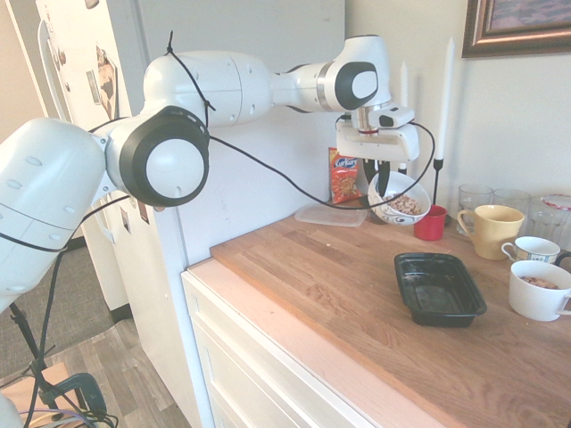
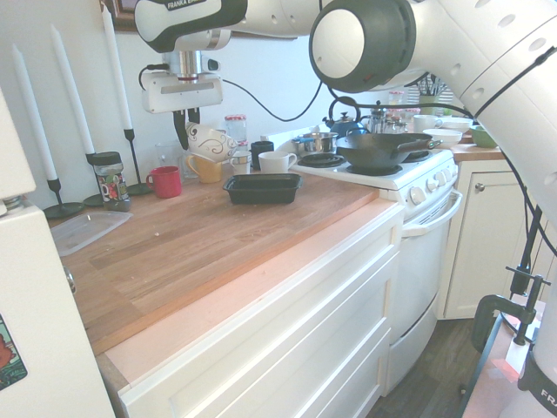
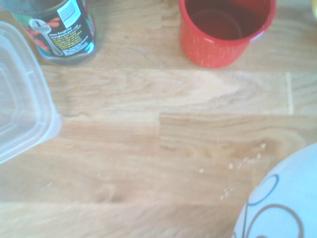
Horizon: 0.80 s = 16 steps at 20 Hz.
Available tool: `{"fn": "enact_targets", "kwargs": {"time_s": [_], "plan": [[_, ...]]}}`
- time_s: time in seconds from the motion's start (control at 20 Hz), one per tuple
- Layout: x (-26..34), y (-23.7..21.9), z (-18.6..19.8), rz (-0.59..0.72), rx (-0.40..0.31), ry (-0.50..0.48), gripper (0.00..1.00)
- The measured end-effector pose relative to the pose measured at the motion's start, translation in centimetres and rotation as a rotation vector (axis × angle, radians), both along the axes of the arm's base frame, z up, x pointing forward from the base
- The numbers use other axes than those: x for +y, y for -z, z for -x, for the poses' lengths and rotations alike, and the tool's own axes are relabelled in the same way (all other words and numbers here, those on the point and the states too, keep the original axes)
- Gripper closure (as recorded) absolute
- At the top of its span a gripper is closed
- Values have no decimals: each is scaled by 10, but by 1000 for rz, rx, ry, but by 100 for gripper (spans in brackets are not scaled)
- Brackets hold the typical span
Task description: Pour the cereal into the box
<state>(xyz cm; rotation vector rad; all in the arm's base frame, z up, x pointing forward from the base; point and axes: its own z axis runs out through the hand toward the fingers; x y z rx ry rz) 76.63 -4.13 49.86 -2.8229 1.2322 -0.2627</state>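
Note:
My gripper is shut on the rim of a white patterned bowl, which hangs tilted above the back of the wooden counter. The cereal lies inside as a tan heap. An edge of the bowl shows in the wrist view, with a few crumbs on the wood beside it. The box, a shallow black tray, rests empty on the counter, nearer the stove and apart from the bowl.
A red cup, a dark jar and a clear flat container sit below. An orange snack bag, candles, a yellow mug and white mugs stand nearby.

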Motion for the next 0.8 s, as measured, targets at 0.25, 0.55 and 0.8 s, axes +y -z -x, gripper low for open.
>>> {"fn": "enact_targets", "kwargs": {"time_s": [0.25,0.55,0.8], "plan": [[-23,-17,11,-91,37,16,100],[-46,-13,16,-150,64,50,100],[-83,-9,22,-241,69,95,100]]}}
